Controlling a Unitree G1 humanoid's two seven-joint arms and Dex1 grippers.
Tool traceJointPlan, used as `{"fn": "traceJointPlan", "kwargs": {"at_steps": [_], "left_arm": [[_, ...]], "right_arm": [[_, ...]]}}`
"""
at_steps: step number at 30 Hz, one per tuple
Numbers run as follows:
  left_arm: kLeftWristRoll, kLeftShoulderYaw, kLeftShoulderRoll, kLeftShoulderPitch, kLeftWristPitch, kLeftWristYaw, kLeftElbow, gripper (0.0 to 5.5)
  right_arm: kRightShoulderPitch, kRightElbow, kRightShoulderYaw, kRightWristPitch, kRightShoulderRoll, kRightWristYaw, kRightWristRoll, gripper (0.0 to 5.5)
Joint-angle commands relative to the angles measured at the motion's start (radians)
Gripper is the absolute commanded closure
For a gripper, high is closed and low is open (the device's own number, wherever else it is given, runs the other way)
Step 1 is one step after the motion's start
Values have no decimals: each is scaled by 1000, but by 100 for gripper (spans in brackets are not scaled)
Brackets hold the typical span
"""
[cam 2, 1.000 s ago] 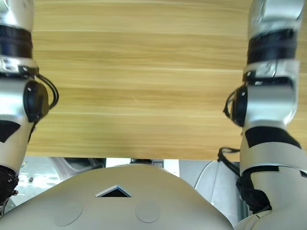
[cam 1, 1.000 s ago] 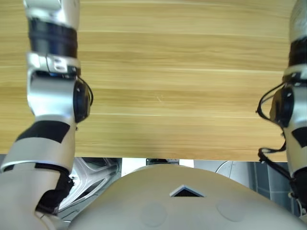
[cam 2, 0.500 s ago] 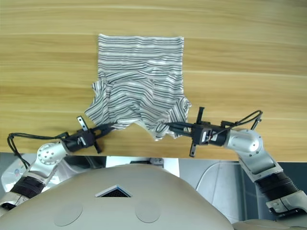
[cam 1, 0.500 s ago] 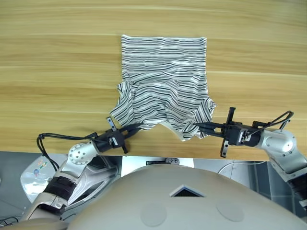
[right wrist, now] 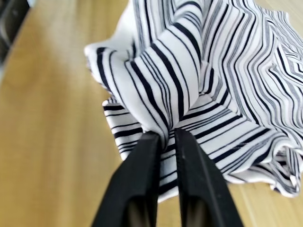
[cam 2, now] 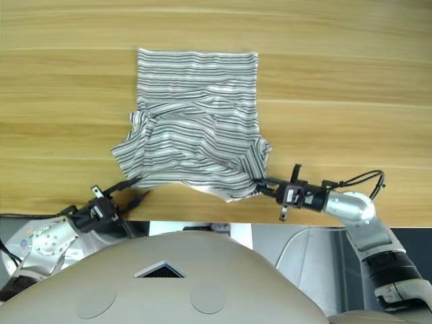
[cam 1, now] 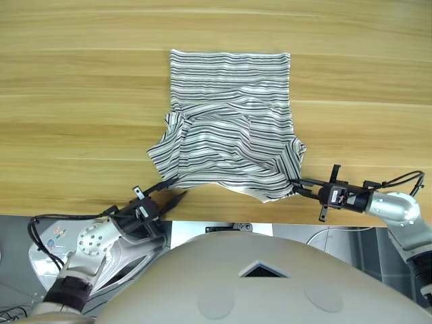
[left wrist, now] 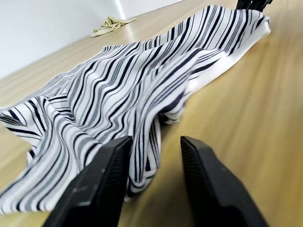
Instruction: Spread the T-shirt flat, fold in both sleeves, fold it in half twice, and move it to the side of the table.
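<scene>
While right tool (cam 1: pixel 302 182) pinches T-shirt (cam 1: pixel 229 115) corner near table (cam 1: pixel 81 101) edge | left tool (left wrist: pixel 155 144) gapes beside hem | wide wood both sides

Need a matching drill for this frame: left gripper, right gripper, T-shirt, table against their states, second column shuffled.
1. left gripper
2. right gripper
3. T-shirt
4. table

A. pinching a striped fold
B. light wood, bears the T-shirt
C. fingers apart
D. far end flat, near end bunched

Pairs: 1-C, 2-A, 3-D, 4-B
</scene>
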Motion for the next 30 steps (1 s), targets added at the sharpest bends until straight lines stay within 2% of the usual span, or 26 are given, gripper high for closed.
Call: {"fn": "traceJointPlan", "kwargs": {"at_steps": [1,4,7,11,13,15,18,24,30], "left_arm": [[-77,44,-6,70,37,-8,-6,284],[-225,91,-10,88,33,-48,-56,235],[-544,166,-35,48,59,-141,-193,186],[-794,281,-113,-75,184,-196,-218,113],[-890,327,-167,-128,266,-196,-214,113],[-868,340,-216,-197,319,-161,-173,113],[-724,328,-303,-291,354,-68,-107,113],[-610,305,-403,-351,435,5,-196,113],[-568,329,-453,-372,511,43,-183,113]], "right_arm": [[34,-79,-4,10,-12,35,-4,414],[48,-105,-40,31,-8,35,26,360],[64,-174,-107,40,-7,79,208,357],[1,-129,-254,92,37,188,512,357],[-43,-168,-324,176,79,243,713,357],[-111,-204,-328,260,108,236,769,357],[-294,-132,-185,323,166,188,496,357],[-772,364,15,388,435,-180,-77,357],[-978,734,44,370,544,-263,-226,357]]}}
